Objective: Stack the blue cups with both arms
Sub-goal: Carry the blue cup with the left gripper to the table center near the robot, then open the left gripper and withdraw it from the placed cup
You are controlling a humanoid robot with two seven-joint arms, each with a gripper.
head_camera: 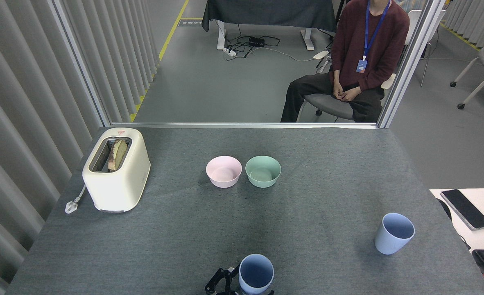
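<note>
The grey table (315, 192) carries a cream toaster (116, 170) at left; a free blue cup (393, 233) stands upright near the right edge; the other blue cup (256, 273) stands at the bottom edge, between the left gripper's open fingers; the right gripper is out of view.

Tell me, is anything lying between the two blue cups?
No. In the head view, only bare grey table lies between the two cups.

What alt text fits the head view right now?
A black left gripper at the bottom edge has its fingers open around one blue cup; a second blue cup stands alone at right on the grey table, behind which a person sits.
</note>
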